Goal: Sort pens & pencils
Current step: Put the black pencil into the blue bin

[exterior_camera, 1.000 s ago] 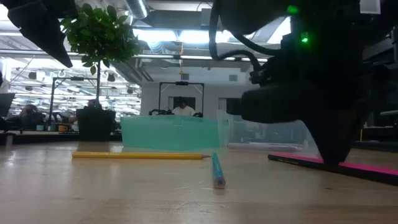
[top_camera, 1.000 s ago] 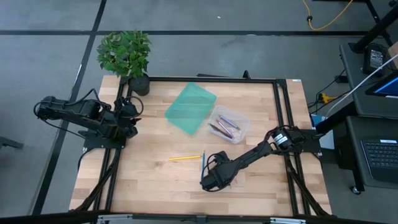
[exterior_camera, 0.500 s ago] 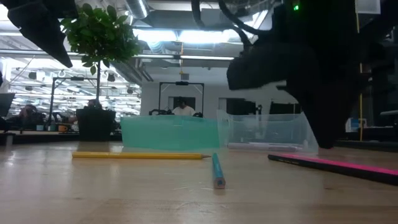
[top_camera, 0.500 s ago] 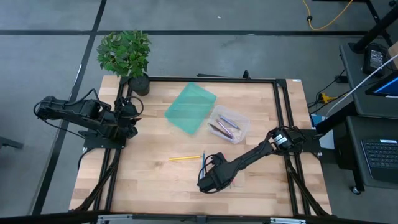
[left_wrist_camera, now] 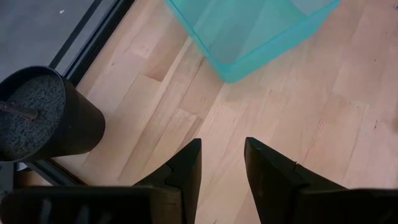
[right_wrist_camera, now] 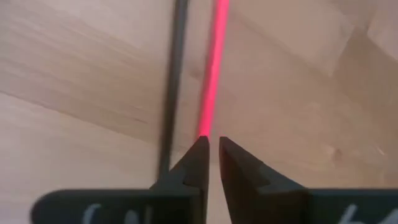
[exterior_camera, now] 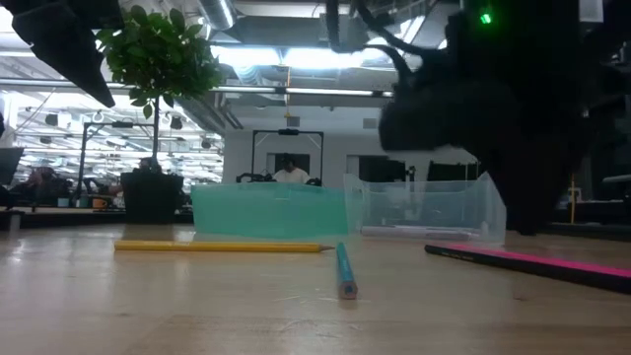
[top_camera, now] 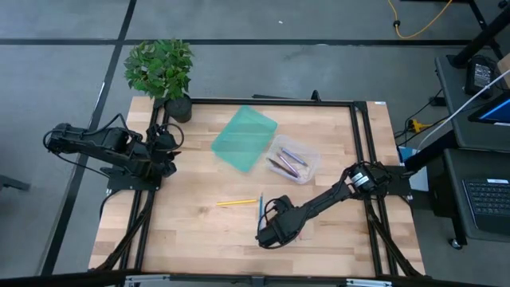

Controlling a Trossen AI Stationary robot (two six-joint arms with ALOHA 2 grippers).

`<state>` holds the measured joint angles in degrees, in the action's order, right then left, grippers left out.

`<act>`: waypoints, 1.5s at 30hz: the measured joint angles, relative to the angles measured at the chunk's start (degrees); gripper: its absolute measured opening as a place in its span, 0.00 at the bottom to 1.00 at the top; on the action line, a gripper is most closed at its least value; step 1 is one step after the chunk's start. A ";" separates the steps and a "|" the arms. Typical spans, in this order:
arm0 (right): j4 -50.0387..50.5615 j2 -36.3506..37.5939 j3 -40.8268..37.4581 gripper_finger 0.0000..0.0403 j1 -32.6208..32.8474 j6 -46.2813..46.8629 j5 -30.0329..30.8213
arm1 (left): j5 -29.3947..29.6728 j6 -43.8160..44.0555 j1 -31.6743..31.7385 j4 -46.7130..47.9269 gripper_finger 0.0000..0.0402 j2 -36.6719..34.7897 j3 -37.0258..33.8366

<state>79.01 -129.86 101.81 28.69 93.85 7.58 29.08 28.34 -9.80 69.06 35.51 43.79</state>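
Here, a wooden table point(top_camera: 191, 231) fills the frame's centre. The teal bin point(top_camera: 244, 139) and clear bin point(top_camera: 295, 159) sit upper middle, ready for sorting. Lower centre, the right gripper point(right_wrist_camera: 210, 144), fingers opening slightly but still nearly closed, straddles the pink pencil point(right_wrist_camera: 211, 74) beside a black one point(right_wrist_camera: 174, 81), seemingly lining up a grasp. The left gripper point(left_wrist_camera: 221, 163) waits, slightly open, centre left.

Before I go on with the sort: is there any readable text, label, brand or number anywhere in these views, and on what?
None can be read.
White marks along the right gripper's body in the right wrist view: cut off by the picture's edge, unreadable.
The pink pencil and black pencil in front of it show no print.
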 joint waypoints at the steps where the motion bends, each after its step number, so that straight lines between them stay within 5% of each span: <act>1: -0.13 0.00 -0.71 0.13 0.00 0.04 -0.95 | 0.00 0.00 0.01 0.00 0.29 0.00 0.00; 15: -3.49 0.00 -3.73 0.33 -0.68 0.01 -3.14 | 0.00 0.00 0.02 0.00 0.29 0.02 0.00; 45: -4.48 0.11 2.30 0.31 -0.76 -2.83 -0.61 | 0.00 0.07 0.00 0.02 0.29 0.02 0.00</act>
<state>74.53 -129.75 104.12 27.92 91.02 6.97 29.08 28.40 -9.80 69.08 35.53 43.79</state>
